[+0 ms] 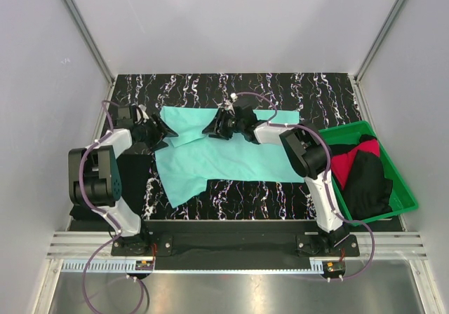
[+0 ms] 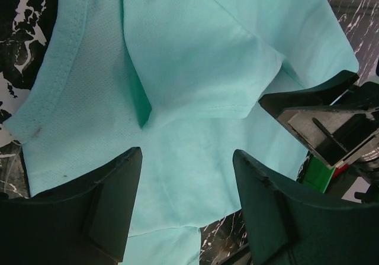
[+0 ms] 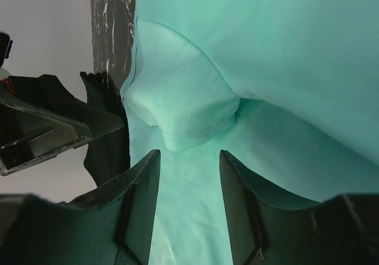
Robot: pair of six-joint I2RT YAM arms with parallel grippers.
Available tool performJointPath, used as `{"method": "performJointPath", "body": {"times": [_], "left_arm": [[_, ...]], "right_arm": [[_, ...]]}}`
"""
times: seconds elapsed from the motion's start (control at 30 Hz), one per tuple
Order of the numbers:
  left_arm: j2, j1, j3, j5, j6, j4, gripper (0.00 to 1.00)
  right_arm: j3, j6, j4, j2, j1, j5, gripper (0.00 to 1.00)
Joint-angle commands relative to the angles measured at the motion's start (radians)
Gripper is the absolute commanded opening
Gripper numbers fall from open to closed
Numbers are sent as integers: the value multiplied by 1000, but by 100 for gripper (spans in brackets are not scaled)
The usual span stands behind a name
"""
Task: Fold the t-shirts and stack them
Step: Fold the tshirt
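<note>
A: Item one, mint shirt (image 1: 217,156): we are logging it as lying spread on the mat (image 1: 295,90), with its far-left part turned in and its near-left corner trailing crooked.

B: Item two, left claw (image 2: 188,154): we are seeing it standing well open over the left sleeve, gripping nothing.

A: Item three, right claw (image 3: 189,154): we are entering it as roughly half open and also empty, with a puffed fold (image 3: 183,108) lying just ahead of its fingers.

B: Item four, tray (image 1: 393,212): it is holding the red shirt (image 1: 351,163) and a black shirt (image 1: 370,181), heaped.

A: Hazards. We are judging the claws to be working very near each other, so one reaching across is risking a knock.

B: Agreed. We are also flagging the pinch. Closing on that fold is likely catching both layers, or only the upper one, and dragging the shirt askew.

A: And the loose fold is looking springy. Left unpressed, it is probably opening again and leaving a lumpy base for stacking.
</note>
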Motion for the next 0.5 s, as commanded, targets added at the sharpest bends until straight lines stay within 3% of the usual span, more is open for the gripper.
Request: {"method": "performJointPath", "body": {"times": [0.0, 0.3, 0.47], "left_arm": [[40, 2, 12, -4, 19, 35, 68], [89, 0, -8, 36, -19, 112, 65], [119, 0, -2, 105, -48, 186, 56]], "right_arm": [[64, -39, -8, 23, 8, 33, 52], [84, -70, -63, 40, 8, 63, 51], [109, -90, -96, 57, 8, 48, 51]]}}
